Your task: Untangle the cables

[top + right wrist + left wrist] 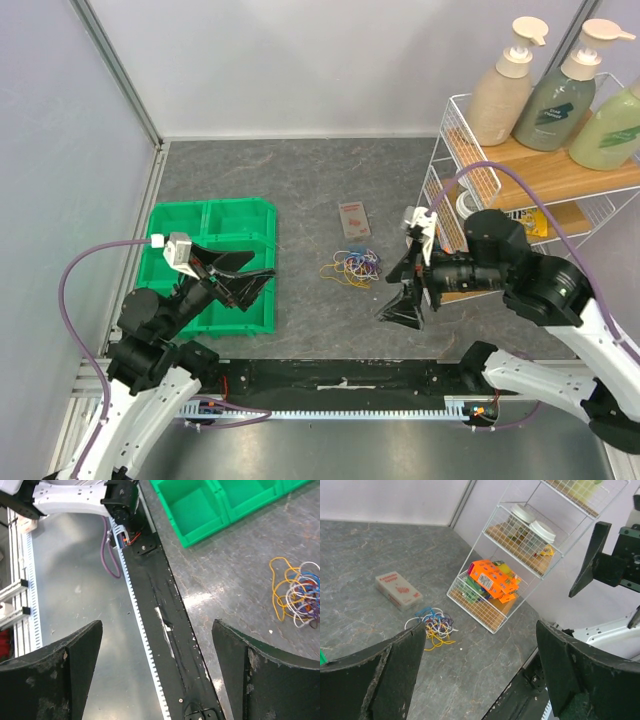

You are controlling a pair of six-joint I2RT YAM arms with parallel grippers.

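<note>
The cables (pixel 352 267) lie in one small tangle of yellow, blue, purple, white and orange loops on the grey table, mid-way between the two arms. The same cables (pixel 435 626) show in the left wrist view beyond the left finger, and the cables (pixel 297 597) sit at the right edge of the right wrist view. My left gripper (pixel 250 278) hovers over the green bin, open and empty (pixel 481 625), well left of the tangle. My right gripper (pixel 398 290) hangs open and empty (pixel 157 624) to the right of the tangle, pointing mostly sideways, to the left.
A green compartment bin (pixel 235 225) sits at the left. A small pink box (pixel 354 219) lies just behind the tangle. A white wire rack (pixel 450 150) with pump bottles, jars and an orange packet (pixel 492 578) stands at the right. A black rail (pixel 340 375) runs along the near edge.
</note>
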